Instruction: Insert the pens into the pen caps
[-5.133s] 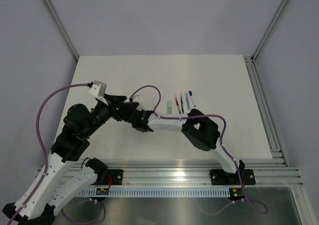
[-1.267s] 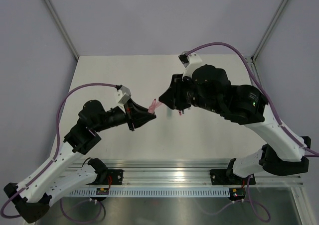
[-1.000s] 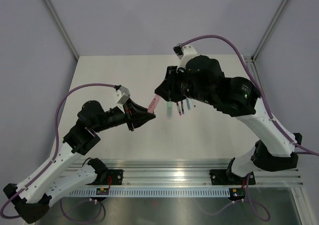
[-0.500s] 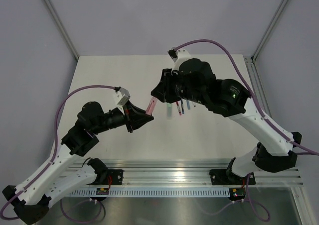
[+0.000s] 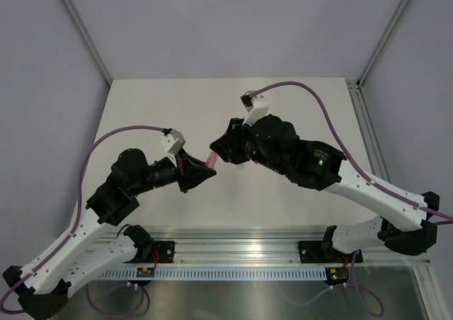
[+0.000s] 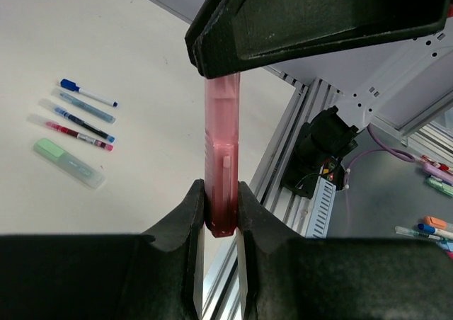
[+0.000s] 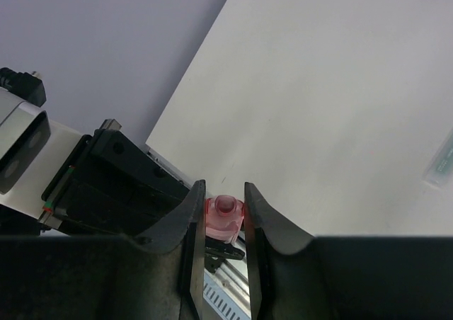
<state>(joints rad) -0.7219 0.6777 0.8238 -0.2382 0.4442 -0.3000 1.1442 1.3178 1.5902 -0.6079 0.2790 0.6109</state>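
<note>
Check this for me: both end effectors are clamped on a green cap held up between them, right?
No: the left end effector and right end effector clamp a pink pen with its cap, not green, as the left wrist view shows; the green highlighter lies on the table.

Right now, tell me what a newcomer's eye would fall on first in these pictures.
The pink pen with its cap catches the eye first: it hangs in mid-air above the table, pinched at one end by the left gripper and at the other by the right gripper. Next comes the neat row lying on the table: four pens side by side, with a green highlighter at the row's end.
</note>
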